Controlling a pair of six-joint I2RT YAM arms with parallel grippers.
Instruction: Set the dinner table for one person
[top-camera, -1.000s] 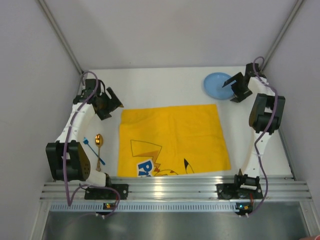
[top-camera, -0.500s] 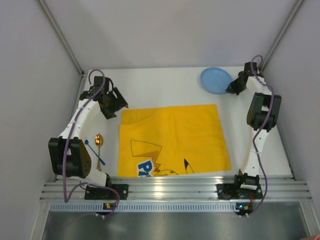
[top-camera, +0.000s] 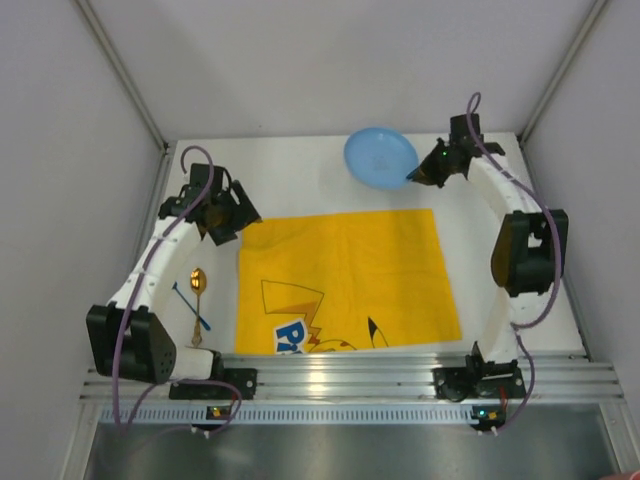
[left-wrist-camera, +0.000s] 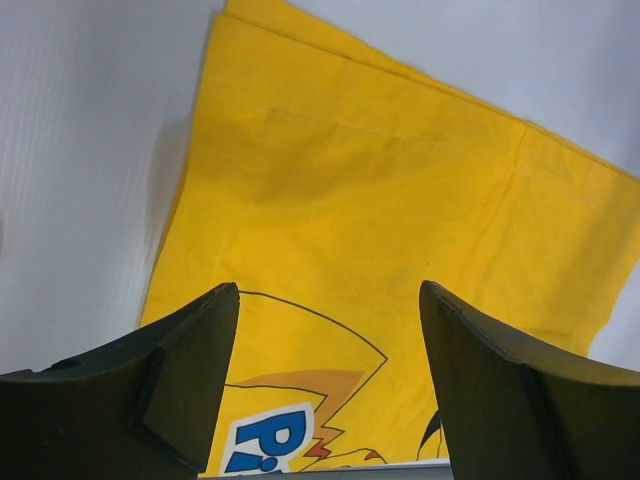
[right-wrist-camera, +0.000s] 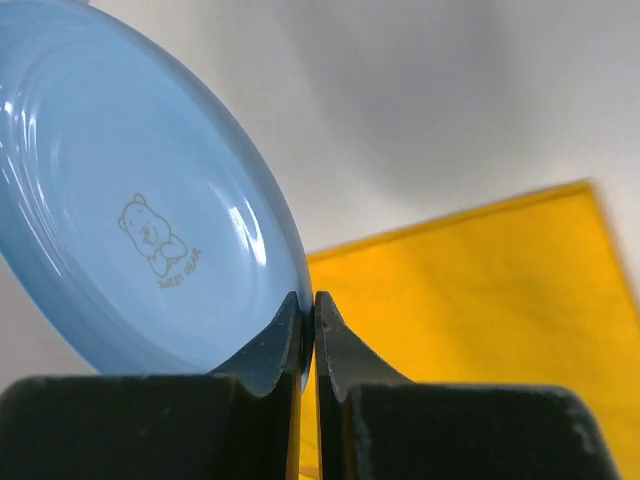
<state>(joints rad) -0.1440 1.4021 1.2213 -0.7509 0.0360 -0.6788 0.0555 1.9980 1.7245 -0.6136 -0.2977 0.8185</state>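
The dinner table (top-camera: 300, 170) is a large, plain white, matte rectangle that fills the middle of the top view, running from the grey back walls in the upper part of the frame down to a ribbed metal rail (top-camera: 350, 375) near the bottom. Its surface is smooth, with no pattern and only soft shadows. In the left wrist view it shows as pale white (left-wrist-camera: 80, 150) along the left side and upper right corner, and in the right wrist view as a white field (right-wrist-camera: 450, 120) across the top right. A yellow cloth mat (top-camera: 345, 280) with a cartoon print lies flat on it at centre, with faint fold creases visible up close (left-wrist-camera: 370, 220). The right gripper (top-camera: 415, 175), in the upper right of the top view, has its jaws closed on the rim of a blue plate (top-camera: 380, 158). The right wrist view shows the fingers pinched together (right-wrist-camera: 309, 305) on the edge of the tilted plate (right-wrist-camera: 130, 200), which carries a small bear drawing, and a corner of the mat (right-wrist-camera: 480, 300) shows at lower right. The left gripper (top-camera: 232, 218) is at the mat's upper left corner with its jaws spread wide and holding nothing (left-wrist-camera: 328, 290). A gold spoon (top-camera: 198, 285) and a thin blue utensil (top-camera: 188, 300) lie on the white surface left of the mat.
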